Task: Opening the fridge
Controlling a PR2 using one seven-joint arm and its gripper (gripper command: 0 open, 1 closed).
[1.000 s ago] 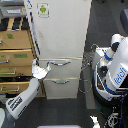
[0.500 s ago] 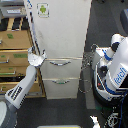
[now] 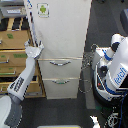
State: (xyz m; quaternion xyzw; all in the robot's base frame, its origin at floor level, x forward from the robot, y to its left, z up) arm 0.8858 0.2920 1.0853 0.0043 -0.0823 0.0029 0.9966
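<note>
The gripper (image 3: 36, 49) sits at the fridge (image 3: 62, 30) upper door's left edge, positioned for pulling; jaws' opening cannot be determined.

Bright, even light on the fridge (image 3: 60, 35), dark floor around it, whole view soft and coarse

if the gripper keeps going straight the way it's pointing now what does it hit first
Most likely the fridge: the gripper points up and toward the exterior view's right, at the left edge of the upper door. Depth is unclear from this single view.
</note>
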